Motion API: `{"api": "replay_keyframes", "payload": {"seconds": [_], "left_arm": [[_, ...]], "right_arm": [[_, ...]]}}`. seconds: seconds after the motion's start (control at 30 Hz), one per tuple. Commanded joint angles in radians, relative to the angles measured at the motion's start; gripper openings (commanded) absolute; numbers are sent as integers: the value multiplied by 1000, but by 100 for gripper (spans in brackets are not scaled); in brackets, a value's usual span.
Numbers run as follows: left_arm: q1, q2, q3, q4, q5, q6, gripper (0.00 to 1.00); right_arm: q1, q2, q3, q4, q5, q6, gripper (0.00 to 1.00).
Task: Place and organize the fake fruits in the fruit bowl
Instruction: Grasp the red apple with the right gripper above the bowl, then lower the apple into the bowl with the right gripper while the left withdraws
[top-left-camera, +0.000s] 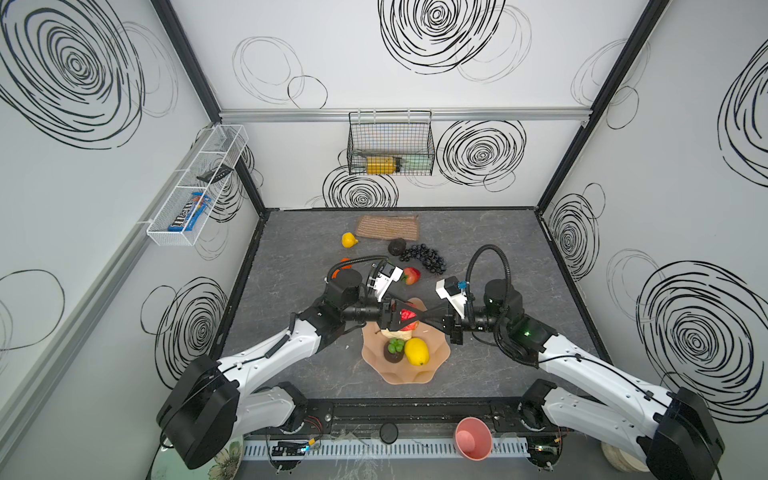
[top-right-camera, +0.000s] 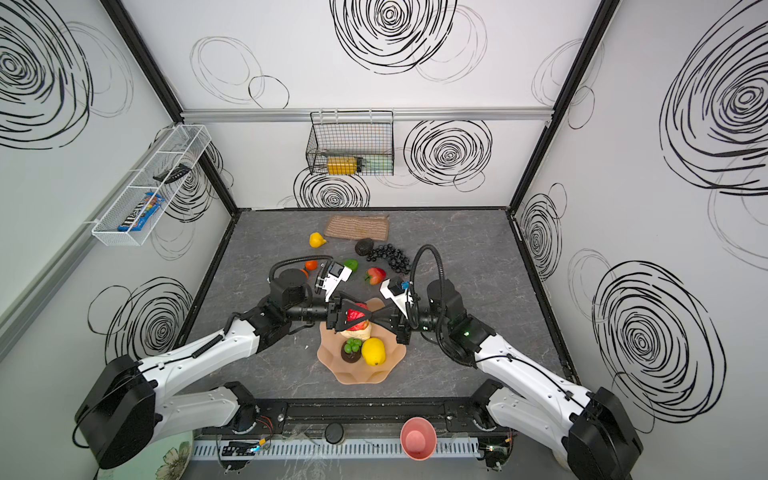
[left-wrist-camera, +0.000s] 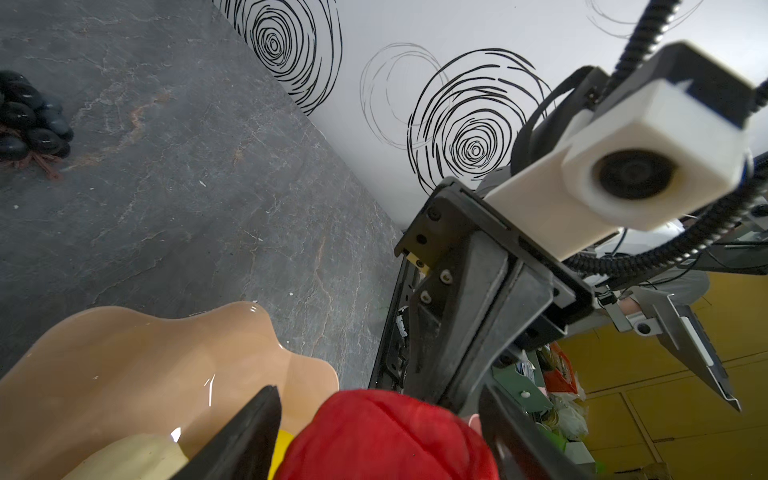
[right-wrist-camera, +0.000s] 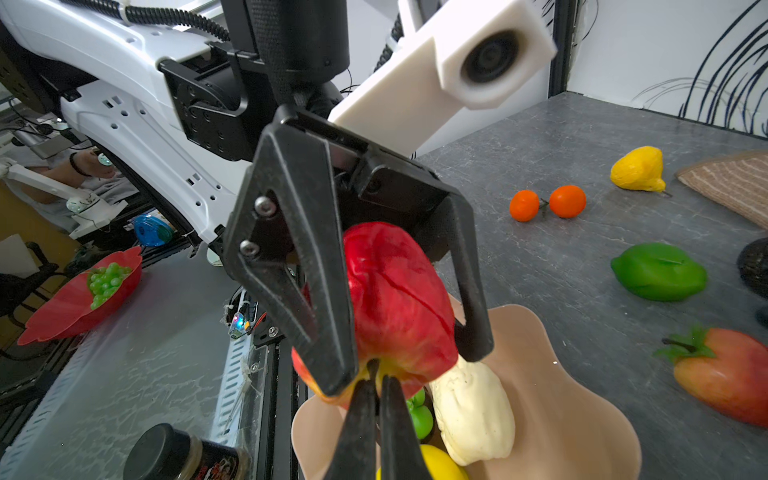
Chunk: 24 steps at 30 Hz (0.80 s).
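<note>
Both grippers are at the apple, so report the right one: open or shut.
Shut: in its wrist view the right gripper pinches the stem of the red apple, which the left gripper straddles above the bowl.

Both top views are bright and even, soft light from overhead I think, though I can't pin down the source. Shadows on the counter (top-left-camera: 478, 374) are faint, just soft smudges under the arms. There's little or no fisheye bend: the black frame posts (top-left-camera: 187, 62) lean but run straight.

Left wrist view: white glare streaks on the fruit bowl (left-wrist-camera: 124, 365). The red apple (left-wrist-camera: 386, 436) at the bottom is a mushy close-up, and the right arm's wrist camera (left-wrist-camera: 636, 174) at upper right is blurred.

Right wrist view: the right end effector (right-wrist-camera: 376, 376) at the bottom is out of focus, same for the left arm's wrist camera (right-wrist-camera: 490, 58) up top. The far left looks dimmer.
</note>
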Motion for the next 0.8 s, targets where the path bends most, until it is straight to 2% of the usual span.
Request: {"api": "replay_keyframes", "payload": {"seconds": [0.0, 0.3, 0.4, 0.53, 0.77], "left_arm": [[9, -16, 22, -17, -40, 29, 85], [54, -29, 10, -47, -108, 28, 99], [70, -42, 9, -74, -150, 36, 98], [79, -85, 41, -209, -321, 100, 96], [108, -226, 39, -321, -618, 137, 96]], "right_arm": [[6, -14, 35, -8, 36, -4, 0], [7, -6, 46, -73, 120, 5, 0], [8, 4, 63, -126, 170, 6, 0], [13, 30, 105, -240, 241, 3, 0], [29, 79, 154, -434, 348, 8, 0]]}}
